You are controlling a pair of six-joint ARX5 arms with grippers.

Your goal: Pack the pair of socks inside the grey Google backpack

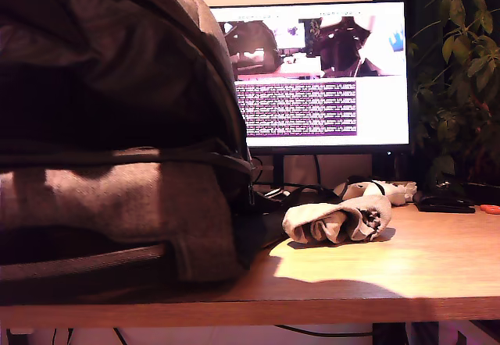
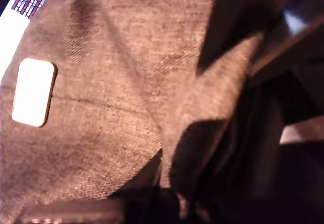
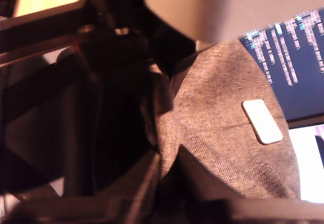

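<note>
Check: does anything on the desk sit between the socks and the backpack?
Nothing visible does. The pair of socks lies on the desk just to the exterior view's right of the grey backpack.

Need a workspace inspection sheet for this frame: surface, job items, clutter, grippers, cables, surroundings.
Surface: wooden table, bright patch by the socks.
Job's things: pair of socks lying on the table, outside the grey backpack, which stands at the exterior view's left; its logo patch shows.
Clutter: white gadget and black object behind the socks.
Grippers: neither made out; both wrist views sit close on backpack fabric.
Cables: dark cable under the table edge.
Surroundings: monitor on; plant at the exterior view's right.
</note>
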